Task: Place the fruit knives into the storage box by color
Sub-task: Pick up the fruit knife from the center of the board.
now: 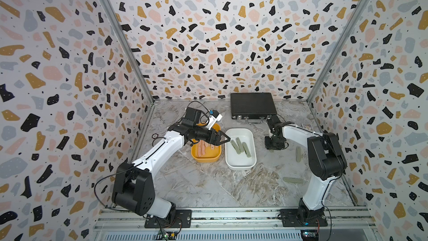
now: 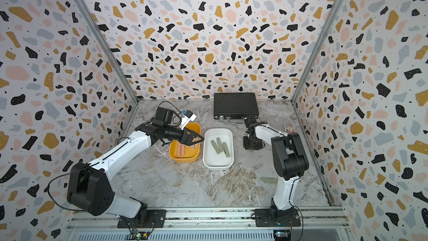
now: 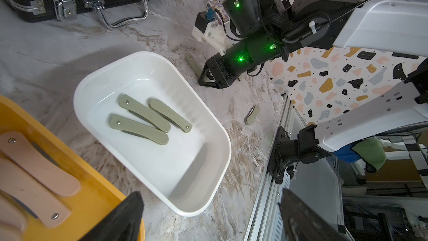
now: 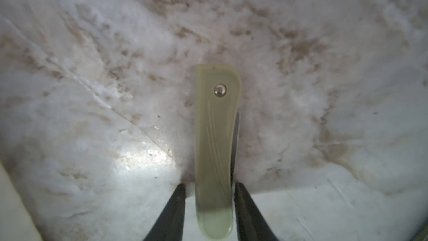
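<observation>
Right wrist — right claw [image 4: 210, 184] straddles green knife [image 4: 214, 135], open marble [image 4: 92, 42] beyond.

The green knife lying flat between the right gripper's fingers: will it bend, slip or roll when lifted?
Probably stiff: the green knife looks like a hard moulded case with a metal rivet. Its smooth, narrow edges may slip in a pinch. Being flat on the table, it should not roll.
</observation>
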You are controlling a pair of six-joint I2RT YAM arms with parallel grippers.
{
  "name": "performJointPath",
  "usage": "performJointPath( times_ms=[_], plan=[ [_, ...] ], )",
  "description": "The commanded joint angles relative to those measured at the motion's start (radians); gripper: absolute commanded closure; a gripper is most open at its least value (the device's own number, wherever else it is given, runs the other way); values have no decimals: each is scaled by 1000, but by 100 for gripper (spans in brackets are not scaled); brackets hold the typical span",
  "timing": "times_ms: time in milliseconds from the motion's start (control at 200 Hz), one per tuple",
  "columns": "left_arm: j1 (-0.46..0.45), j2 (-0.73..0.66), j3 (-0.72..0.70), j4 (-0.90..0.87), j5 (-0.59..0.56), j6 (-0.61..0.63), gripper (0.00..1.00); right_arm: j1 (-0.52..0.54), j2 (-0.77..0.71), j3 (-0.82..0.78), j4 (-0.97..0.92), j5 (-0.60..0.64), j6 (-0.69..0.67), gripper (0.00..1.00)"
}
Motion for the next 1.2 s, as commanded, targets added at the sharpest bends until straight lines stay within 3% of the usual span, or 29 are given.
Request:
performJointPath(
  times_ms=[0,215,481,926,1191],
  plan=[
    [-4,6,0,9,6,20,8,5,4,-34,-91,12,-11,63],
    [-3,6,0,9,1,19,8,6,14,-36,-89,8,-15,64],
    [-3,6,0,7,0,19,8,7,17,-35,-91,-6,-21,76],
    [0,3,15,-12,-20,34,8,36,-66,25,-158,-12,-26,78],
    [48,-15,23,-23,-10,34,8,87,-96,122,-221,-12,-22,78]
  ],
)
